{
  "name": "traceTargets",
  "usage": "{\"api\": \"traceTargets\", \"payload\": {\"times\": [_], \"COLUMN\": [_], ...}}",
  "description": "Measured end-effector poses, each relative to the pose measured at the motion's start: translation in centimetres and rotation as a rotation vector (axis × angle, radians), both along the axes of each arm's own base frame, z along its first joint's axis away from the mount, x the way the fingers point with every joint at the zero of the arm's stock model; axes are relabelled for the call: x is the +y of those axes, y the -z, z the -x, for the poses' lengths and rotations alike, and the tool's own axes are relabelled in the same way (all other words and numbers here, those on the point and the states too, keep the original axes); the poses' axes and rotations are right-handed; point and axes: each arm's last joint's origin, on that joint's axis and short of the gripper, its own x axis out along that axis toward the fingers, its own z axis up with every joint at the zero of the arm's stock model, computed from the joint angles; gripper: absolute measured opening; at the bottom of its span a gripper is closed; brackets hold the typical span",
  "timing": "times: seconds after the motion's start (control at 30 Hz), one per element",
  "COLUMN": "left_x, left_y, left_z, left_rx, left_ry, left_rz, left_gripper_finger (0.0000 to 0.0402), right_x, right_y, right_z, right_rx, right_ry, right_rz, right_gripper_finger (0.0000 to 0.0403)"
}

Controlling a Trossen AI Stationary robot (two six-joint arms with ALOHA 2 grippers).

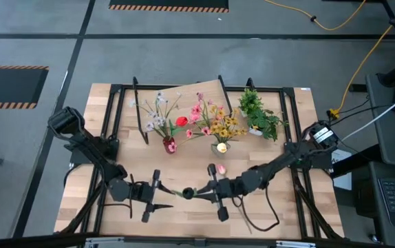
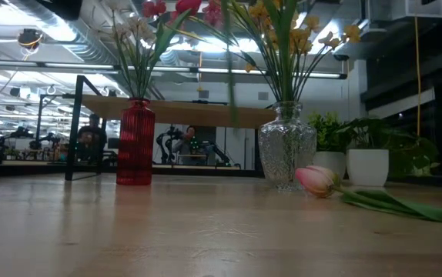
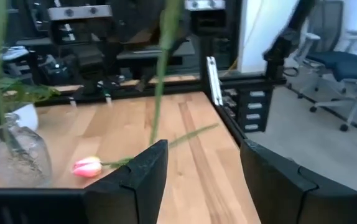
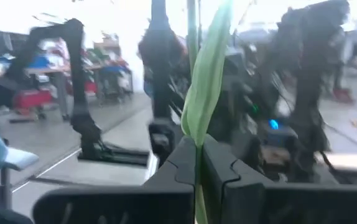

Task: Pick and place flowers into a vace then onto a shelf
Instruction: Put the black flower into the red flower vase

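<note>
At front-centre of worktop (image 1: 115, 207), high view: left pincer (image 1: 157, 195) and right pincer (image 1: 212, 193) face each other, near but apart, w/ a green stem (image 1: 186, 193) lying between them. Right pincer clamped on that stem; right wrist view shows fingers (image 4: 181, 162) pressed together w/ a green leaf (image 4: 206, 74) rising out of the gap. Left pincer part open, nothing between its fingers (image 3: 138, 177); left wrist view looks past them over bare wood.

Just behind right pincer, on worktop: 1 pink tulip (image 1: 220, 169) lying flat, head toward the vases, stem trailing away; low view shows its head (image 2: 316, 181) beside base of clear glass vase (image 2: 286, 154), touching or not – can't tell.

Further back, mid worktop: 2 vases side by side, apart. Red vase (image 1: 170, 146) upright w/ white and red flowers (image 1: 159, 117). Clear vase (image 1: 220, 147) upright w/ yellow and pink flowers (image 1: 215, 120).

Behind vases: shelf (image 1: 177, 100), light wood on black legs, nothing standing on top as far as can be seen. At its right end, on worktop: green potted plant (image 1: 261, 114) in white pot.

Low view, far background: room w/ other rigs, too small for detail.
</note>
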Motion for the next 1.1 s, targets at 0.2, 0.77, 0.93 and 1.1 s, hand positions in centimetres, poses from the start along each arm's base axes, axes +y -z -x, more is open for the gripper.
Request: {"api": "traceTargets", "payload": {"times": [0.2,0.77,0.93,1.1], "left_x": [1.5,3.9,3.6,3.1], "left_y": [-0.2,-1.6,-2.2,-1.9], "left_z": [-1.3,-3.4,-4.2,-5.8], "left_rx": [-0.02,-0.138,-0.157,-0.149], "left_ry": [-0.072,-0.016,-0.02,-0.023], "left_rz": [0.019,0.036,0.019,-0.03], "left_gripper_finger": [0.0196,0.0196,0.0196,0.0196], "right_x": [-1.0,-1.5,-2.1,-2.5], "right_y": [0.1,0.1,0.0,0.0], "right_z": [-0.7,-0.9,-1.2,-1.4], "right_rx": [-0.032,-0.039,-0.039,-0.047], "right_ry": [-0.001,-0.009,0.007,-0.044], "right_rz": [0.03,0.041,0.037,0.042], "right_gripper_finger": [0.0002,0.0002,0.0002,0.0002]}}
